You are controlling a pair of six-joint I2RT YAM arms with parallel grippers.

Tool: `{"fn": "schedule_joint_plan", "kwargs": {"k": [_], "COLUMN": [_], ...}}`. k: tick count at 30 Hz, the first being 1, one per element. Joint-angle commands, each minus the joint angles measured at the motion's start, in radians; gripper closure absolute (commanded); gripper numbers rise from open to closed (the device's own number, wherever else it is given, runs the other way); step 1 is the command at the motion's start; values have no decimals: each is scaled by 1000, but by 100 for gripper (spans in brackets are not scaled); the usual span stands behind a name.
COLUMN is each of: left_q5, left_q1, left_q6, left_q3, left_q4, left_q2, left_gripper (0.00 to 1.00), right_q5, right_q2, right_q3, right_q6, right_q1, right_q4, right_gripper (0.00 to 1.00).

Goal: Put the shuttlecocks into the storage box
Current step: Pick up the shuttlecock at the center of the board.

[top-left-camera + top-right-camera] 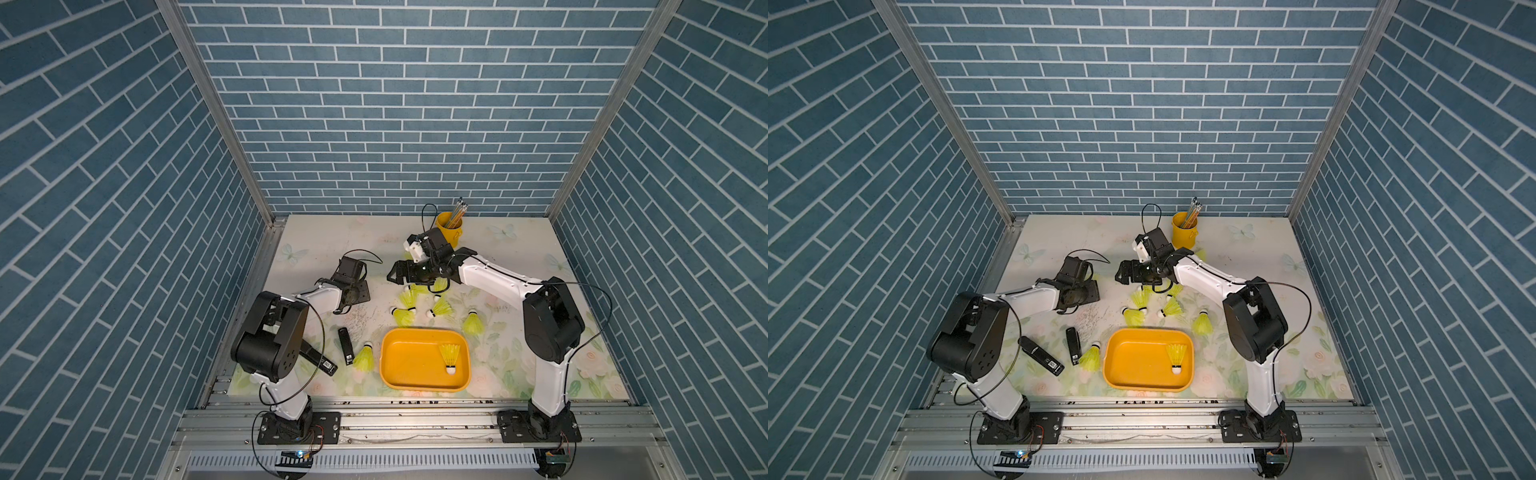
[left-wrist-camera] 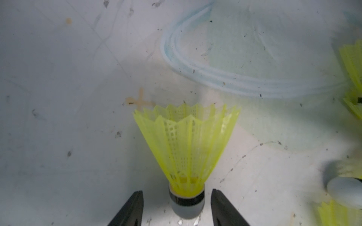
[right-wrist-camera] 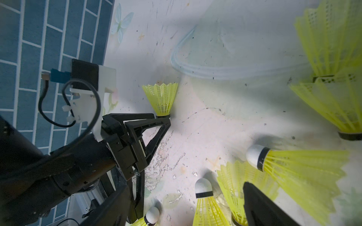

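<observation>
In the left wrist view one neon yellow-green shuttlecock [image 2: 186, 144] has its white tip between the fingers of my left gripper [image 2: 176, 191]. The jaws are open, with a gap on each side of the tip. The right wrist view shows the same shuttlecock [image 3: 161, 97] at the left gripper's [image 3: 163, 117] tips. My right gripper [image 1: 394, 276] hangs open over a cluster of several shuttlecocks [image 1: 404, 315]. One of that cluster [image 3: 203, 195] lies between its spread fingers. The orange-yellow storage box [image 1: 409, 374] holds one shuttlecock [image 1: 450, 355]. Another [image 1: 365, 357] lies left of the box, and one [image 1: 473, 322] lies behind its right corner.
A tall yellow cup of pencils [image 1: 449, 228] stands at the back, close behind the right wrist. Two black oblong objects [image 1: 345, 345] [image 1: 320, 361] lie left of the box near the left arm. Blue brick-pattern walls close in the back and both sides.
</observation>
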Motion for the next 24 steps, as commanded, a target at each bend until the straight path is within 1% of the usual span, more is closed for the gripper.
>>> {"fn": "schedule_joint_plan", "kwargs": {"k": [1,9,13,24], "left_q5": [-16,-27,-33,-48], "left_q1": [6,5,6,4], "left_q6": [27,40,53,73], "left_q3": [31,36,41,45], "left_q4": [3,10,10,4], "left_q2": [23,55,72,68], "left_gripper": [41,50,58,68], "right_q5": [-28,-66,-73,-58], "right_q2": [45,121,128,93], "right_q3": [58,134,135,89], "right_q6": [12,30,38,46], "right_q1": [-10,-19,-20,-21], "right_q4": [-1,-19,-16,6], "right_gripper": [9,12,13,15]}}
